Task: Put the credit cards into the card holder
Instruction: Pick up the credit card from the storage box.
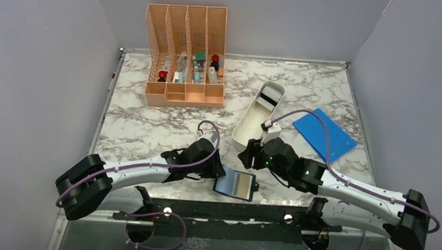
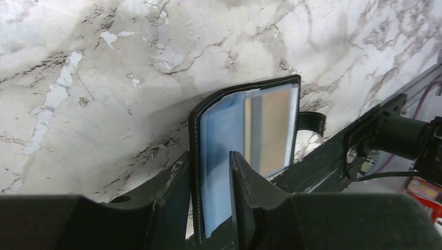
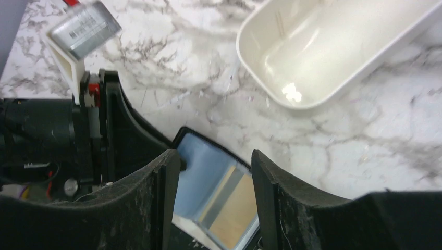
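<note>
Two arms meet at the table's 6 o'clock edge, where the card holder lies open between them, its left side bent up off the table. The left gripper is partly open around the holder's 9 o'clock edge, one finger on each side of the black cover and its clear sleeve. A tan card sits in the sleeve towards 3 o'clock, and the pocket beside it looks blue, though whether a card fills it cannot be told. The snap tab sticks out from the holder at 3 o'clock in the left wrist view. The right gripper hovers over the holder with its fingers spread apart and nothing between them. At 1 o'clock from the holder lies a long white tray, and a white card with a dark stripe rests at its far end. A large blue sheet lies at 3 o'clock and a peach organizer stands at 11 o'clock.
</note>
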### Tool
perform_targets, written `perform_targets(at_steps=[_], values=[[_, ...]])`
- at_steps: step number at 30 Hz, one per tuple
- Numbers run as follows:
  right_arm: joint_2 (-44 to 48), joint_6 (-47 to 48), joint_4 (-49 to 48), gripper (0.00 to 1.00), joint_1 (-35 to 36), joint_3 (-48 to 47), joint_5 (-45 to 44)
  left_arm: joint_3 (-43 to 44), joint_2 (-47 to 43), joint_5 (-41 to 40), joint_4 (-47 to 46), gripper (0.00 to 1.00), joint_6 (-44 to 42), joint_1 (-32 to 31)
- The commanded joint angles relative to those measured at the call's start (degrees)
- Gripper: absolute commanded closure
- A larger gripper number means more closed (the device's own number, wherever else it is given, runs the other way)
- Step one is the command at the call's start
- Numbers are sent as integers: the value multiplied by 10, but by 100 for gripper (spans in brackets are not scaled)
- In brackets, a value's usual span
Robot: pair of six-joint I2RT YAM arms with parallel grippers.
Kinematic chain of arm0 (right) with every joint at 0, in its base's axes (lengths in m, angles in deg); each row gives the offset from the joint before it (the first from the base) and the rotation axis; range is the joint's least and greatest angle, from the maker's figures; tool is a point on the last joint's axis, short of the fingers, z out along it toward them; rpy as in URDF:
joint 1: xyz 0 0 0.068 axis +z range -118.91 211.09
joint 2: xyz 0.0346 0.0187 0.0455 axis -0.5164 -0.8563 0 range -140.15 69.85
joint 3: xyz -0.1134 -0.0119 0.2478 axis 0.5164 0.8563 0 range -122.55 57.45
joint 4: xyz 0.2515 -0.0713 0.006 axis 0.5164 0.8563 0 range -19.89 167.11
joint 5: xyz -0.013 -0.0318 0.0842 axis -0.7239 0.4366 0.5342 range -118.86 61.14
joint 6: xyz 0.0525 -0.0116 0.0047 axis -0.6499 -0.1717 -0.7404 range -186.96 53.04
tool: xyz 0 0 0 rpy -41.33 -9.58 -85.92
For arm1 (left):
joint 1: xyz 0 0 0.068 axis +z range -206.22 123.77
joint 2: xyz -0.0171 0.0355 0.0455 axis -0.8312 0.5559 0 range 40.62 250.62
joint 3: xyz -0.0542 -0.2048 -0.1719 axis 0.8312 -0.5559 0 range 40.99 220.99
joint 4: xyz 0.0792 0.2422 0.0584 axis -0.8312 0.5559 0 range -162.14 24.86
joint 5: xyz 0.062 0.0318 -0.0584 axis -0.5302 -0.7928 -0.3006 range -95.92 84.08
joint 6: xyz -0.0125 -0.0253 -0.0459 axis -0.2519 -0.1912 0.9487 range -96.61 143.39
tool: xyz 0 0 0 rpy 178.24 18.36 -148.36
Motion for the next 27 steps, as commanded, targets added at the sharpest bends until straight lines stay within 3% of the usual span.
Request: perform_targets(at_steps=[1,9,18,23,27], values=[[-40,122,31,40,2,-77,-95,-8,-22,19,-28,63,-4,0],[-105,283,-36,39,-42,-135,-113,-27,-21,13,-43,61,-3,0],[-209,424,-108,39,-157,-186,-73,-46,-17,21,-54,86,12,0],[-301,557,-138,38,-226,-224,-50,-56,-22,22,-69,89,25,0],[-393,609,-113,37,-282,-277,-15,-52,-18,30,-72,89,25,0]])
